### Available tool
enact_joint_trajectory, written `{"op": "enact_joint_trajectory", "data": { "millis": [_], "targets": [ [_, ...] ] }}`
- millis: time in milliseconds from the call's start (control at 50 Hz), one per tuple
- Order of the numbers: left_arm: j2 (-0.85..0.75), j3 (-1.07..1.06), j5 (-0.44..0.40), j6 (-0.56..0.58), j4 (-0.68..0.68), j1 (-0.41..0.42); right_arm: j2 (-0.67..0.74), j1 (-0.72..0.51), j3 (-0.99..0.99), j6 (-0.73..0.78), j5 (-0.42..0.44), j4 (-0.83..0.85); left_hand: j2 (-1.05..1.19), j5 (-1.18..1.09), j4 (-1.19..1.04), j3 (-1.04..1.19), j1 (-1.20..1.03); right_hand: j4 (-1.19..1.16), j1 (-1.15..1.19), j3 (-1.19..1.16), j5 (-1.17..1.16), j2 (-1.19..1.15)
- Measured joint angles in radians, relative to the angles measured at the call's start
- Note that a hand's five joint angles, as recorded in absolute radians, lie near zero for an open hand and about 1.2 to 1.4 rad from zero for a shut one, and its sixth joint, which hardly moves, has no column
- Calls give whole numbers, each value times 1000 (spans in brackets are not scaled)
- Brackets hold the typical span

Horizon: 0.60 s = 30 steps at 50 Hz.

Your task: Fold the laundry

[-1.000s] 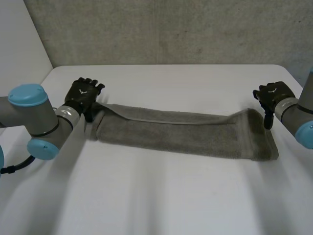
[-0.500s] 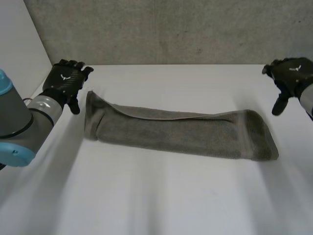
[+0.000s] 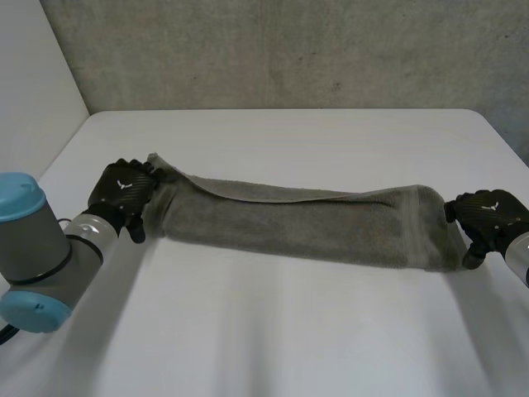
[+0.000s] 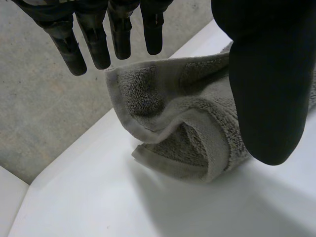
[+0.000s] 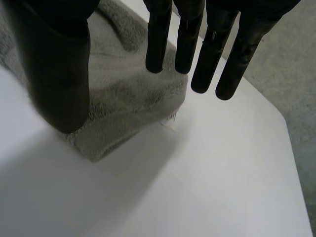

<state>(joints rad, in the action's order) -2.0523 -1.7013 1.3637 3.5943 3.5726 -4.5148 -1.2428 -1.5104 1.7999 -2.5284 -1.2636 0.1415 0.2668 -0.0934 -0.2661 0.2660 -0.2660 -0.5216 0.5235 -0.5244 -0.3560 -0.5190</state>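
Robot hands [image 3: 122, 192] [image 3: 488, 217] at towel [image 3: 297, 223] end edges

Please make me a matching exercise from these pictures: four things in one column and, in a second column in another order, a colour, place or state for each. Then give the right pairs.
Column one
1. left hand
2. right hand
3. towel
4. table

Column two
A. white, bears the cloth
B. open, fingers straight, at the towel's flat, closed end
C. grey, folded into a long strip
D. open, fingers straight, at the towel end where the folded layers gape

Right pairs: 1-D, 2-B, 3-C, 4-A.
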Motion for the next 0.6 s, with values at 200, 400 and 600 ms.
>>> {"op": "enact_joint_trajectory", "data": {
  "millis": [200, 400, 600],
  "targets": [
    [-44, 5, 1, -65, 95, 0, 57, 18, -10, -4, 2, 12, 30, -30, -30, 31, -30, -81, 81, -82, -79, -78],
    [-89, 16, 1, -73, 110, 0, 62, 15, 0, -8, 15, 21, 89, -88, -87, 90, -90, -683, 690, -679, -670, -697],
    [-110, 28, 3, -69, 159, -1, 68, 27, -17, -3, 14, 48, 150, -148, -150, 150, -149, -817, 818, -814, -818, -829]
  ]
}}
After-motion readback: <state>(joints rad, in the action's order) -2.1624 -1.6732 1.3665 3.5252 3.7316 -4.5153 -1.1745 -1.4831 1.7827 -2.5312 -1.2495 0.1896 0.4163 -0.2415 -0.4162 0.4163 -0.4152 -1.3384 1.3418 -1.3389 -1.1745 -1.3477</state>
